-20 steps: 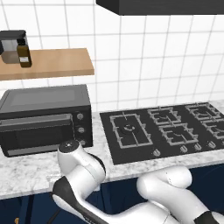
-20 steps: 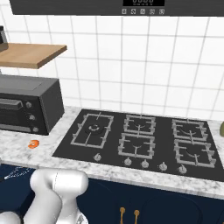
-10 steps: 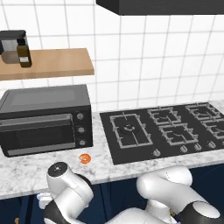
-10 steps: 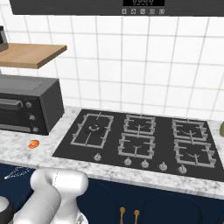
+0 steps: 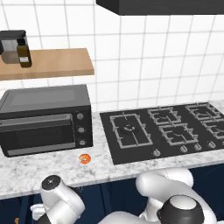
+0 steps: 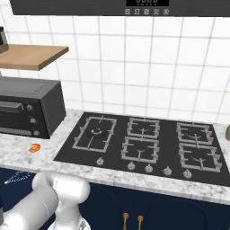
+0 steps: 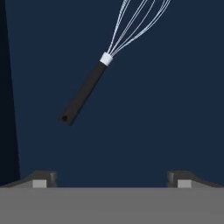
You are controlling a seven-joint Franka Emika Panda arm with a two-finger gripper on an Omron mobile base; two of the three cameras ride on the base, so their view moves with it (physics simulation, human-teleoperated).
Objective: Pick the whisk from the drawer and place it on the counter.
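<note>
The whisk (image 7: 84, 92) lies flat on the navy floor of the open drawer (image 7: 157, 113); its dark handle points toward the lower left and its silvery wire loops run off the top edge. My gripper (image 7: 113, 178) hangs above it, open, with the two dark fingertips (image 7: 43, 177) wide apart and nothing between them; the handle's end is well ahead of the tips. In the right base view the wire loops of the whisk (image 6: 17, 176) show faintly inside the drawer (image 6: 9, 188), below the marbled counter (image 6: 27, 157). My arm bends down in front of the counter (image 5: 39, 173).
A small round orange object (image 5: 85, 159) sits on the counter near the black toaster oven (image 5: 43, 118). A black gas hob (image 5: 166, 131) takes up the counter's right part. A wooden shelf (image 5: 48, 63) with a bottle hangs above the oven. The drawer's darker side wall (image 7: 6, 87) is at the left.
My arm has sunk lower in front of the counter toward the drawer. Its wrist end has dropped, uncovering the orange object in the left base view.
</note>
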